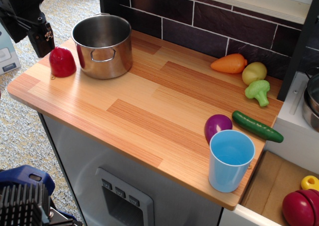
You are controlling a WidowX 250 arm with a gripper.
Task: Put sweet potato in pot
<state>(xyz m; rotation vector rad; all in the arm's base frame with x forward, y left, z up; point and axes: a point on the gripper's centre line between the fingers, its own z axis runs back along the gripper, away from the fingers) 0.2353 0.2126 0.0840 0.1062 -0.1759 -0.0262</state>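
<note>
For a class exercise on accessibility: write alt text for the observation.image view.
A small glossy crimson-red dome-shaped toy sits on a wooden counter just left of a shiny stainless-steel pot, with the robot's black claw beside it. Toy vegetables and a light blue plastic cup occupy the right side.

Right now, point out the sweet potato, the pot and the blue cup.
sweet potato [62, 61]: observation image, middle of its red dome.
pot [107, 54]: observation image, front steel wall by the handle.
blue cup [227, 173]: observation image, outer front wall.

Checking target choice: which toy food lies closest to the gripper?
The red sweet potato, just left of the pot, right under the gripper; all others lie far right.
</note>
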